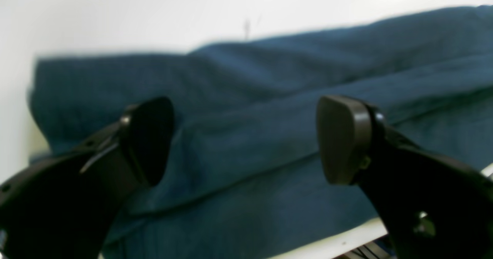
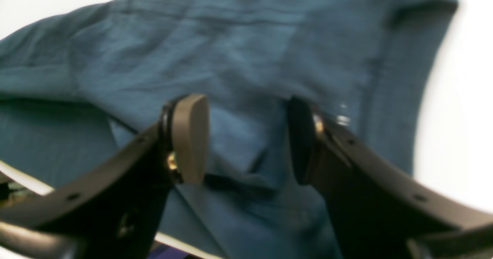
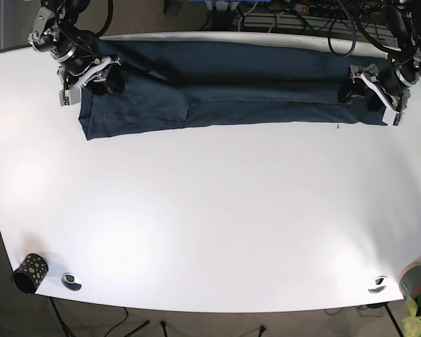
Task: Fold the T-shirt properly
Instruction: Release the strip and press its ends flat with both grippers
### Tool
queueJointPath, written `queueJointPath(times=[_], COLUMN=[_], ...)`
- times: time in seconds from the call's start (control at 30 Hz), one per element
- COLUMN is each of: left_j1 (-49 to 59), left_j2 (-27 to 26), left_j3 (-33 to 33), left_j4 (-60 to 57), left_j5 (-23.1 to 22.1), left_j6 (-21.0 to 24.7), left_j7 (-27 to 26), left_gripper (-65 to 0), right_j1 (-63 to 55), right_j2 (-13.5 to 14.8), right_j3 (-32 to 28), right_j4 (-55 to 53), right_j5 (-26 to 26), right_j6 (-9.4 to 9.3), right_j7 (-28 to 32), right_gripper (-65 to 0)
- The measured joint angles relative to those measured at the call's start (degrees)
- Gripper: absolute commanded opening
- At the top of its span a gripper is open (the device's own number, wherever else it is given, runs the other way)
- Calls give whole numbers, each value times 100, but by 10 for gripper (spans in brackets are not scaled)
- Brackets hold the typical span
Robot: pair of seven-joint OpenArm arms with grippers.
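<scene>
Right gripper [image 3: 107, 76] sits at the base view's far left, low over the shirt [image 3: 217, 91], its jaws half shut with cloth between them. In the right wrist view this gripper [image 2: 248, 139] shows a tan pad [image 2: 190, 137] on one side and a dark finger opposite, with rumpled blue cloth in the gap and all around. Just beyond its fingertips the fabric lies in overlapping layers, and to that view's right a sleeve ends against the white table [image 2: 458, 128].

Running rightward from this gripper, the shirt stretches as a long dark band along the table's [image 3: 210, 210] far edge, folded lengthwise, with a wider flap under and just ahead of the right gripper.

Left gripper [image 3: 373, 86] sits at the band's other end, on the base view's right. Its jaws are wide apart in the left wrist view [image 1: 246, 139], holding nothing, with layered folds of cloth lying between and ahead of the pads [image 1: 341, 137]; whether the pads touch the fabric I cannot tell
</scene>
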Motion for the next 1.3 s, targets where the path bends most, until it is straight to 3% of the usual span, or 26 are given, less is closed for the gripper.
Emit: queueJointPath(times=[0.23,0.5,0.63,0.77,0.9,1.3], left_j1=[-28,-4,-31,-15,-13,17], left_j2=[-109,-66,-85,-81,-114,-219], left_j3=[-7,-378,-625,-968,-1403,-1480], left_j4=[-278,306,457,321,101,-750], left_j5=[-131,-46,-616,-1353,-1681,-1762], left_j6=[-66,-273,-278,-284,-280,-284], left_j7=[-127,249,376,734,1095,1158], left_gripper=[-108,-108,-108,-108,-107,-106], right_j1=[-140,-129,151,240,243,420], right_j2=[247,31,-105,-136,-146,-118], right_j3=[173,127,-184,-719,-903,-1123], right_j4=[-122,1178,1139,807,345,-315], right_j5=[-55,103,-26,48,7,184], right_j6=[-15,79,59,63,42,83], right_j7=[-39,-407,-861,-855,-857,-623], right_gripper=[-319,-317,-317,-317,-317,-317])
